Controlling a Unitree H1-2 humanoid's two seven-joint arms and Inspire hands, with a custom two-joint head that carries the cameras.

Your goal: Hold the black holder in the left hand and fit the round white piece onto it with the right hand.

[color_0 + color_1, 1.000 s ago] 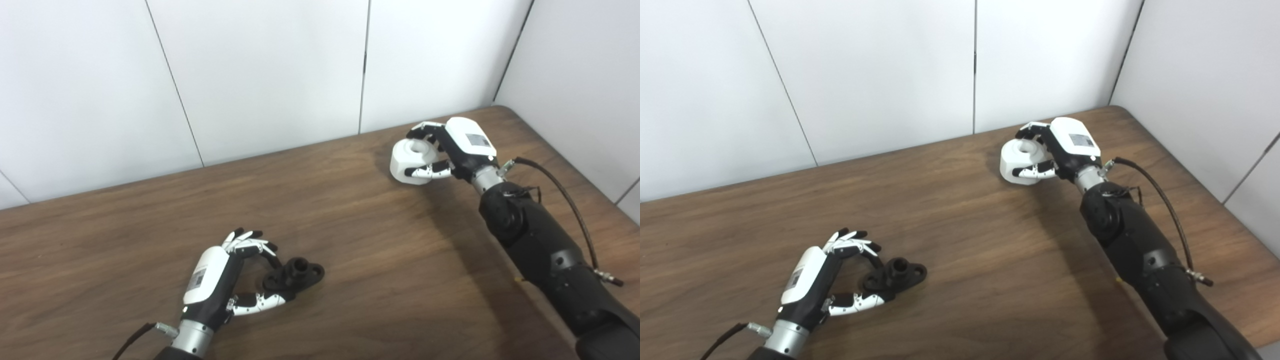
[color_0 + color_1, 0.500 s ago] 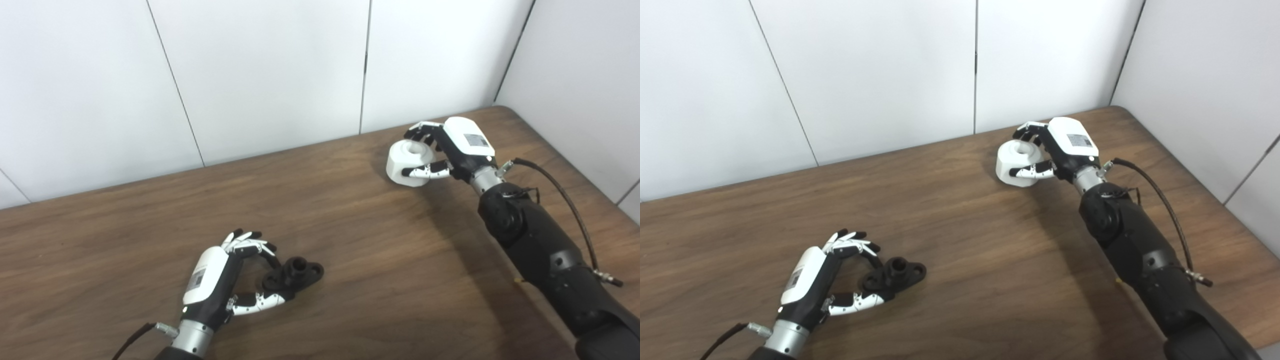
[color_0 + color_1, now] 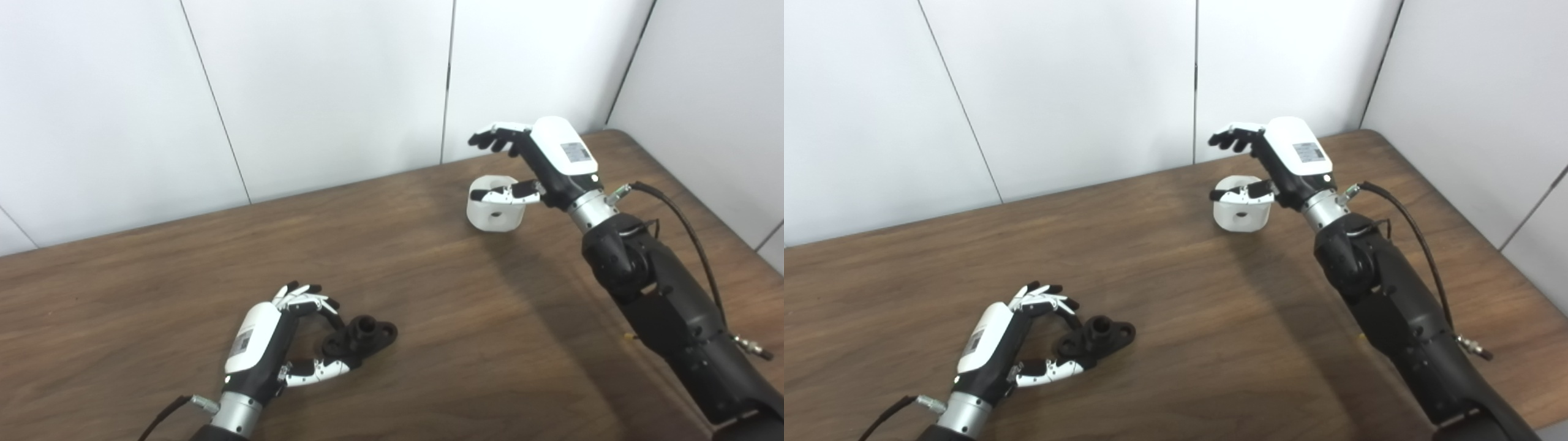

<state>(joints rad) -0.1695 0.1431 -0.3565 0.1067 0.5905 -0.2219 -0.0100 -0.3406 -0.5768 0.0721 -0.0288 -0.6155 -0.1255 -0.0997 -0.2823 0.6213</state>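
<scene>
We see our right hand [image 3: 545,162] has risen, its fingers off the round white plastic piece [image 3: 495,211], which has tipped onto its side.

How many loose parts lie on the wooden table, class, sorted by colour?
Black: 1, the black holder, at the fingertips of the left hand.
White: 1, the round white piece, below the right hand.
Total: 2.

Right hand [image 3: 1283,160] above white piece [image 3: 1241,212]; left hand [image 3: 1010,343] grips black holder [image 3: 1097,335]
</scene>
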